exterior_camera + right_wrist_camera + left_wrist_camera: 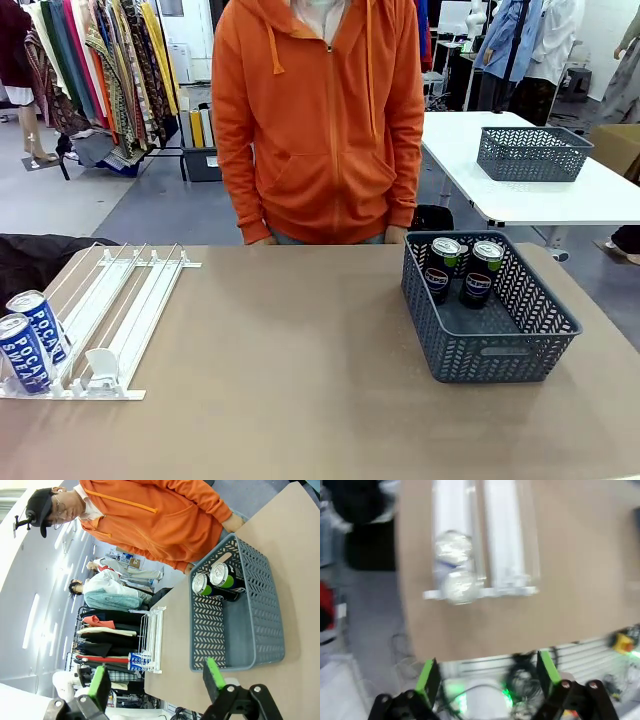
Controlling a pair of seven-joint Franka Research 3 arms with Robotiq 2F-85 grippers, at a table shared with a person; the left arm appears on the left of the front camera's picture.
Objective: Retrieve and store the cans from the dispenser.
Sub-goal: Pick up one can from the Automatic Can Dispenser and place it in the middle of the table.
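Blue "POCARI SWEAT" cans in white dispenser, dark cans in basket

The left wrist view is blurred, smearing two cans in the dispenser; their labels are unreadable.

Cans counted: four in all, being two blue cans in the dispenser at its near left end, and two dark cans standing in one grey basket well right of the dispenser. One dispenser, one person beyond it, and a second grey basket far right of the dispenser on a side table.
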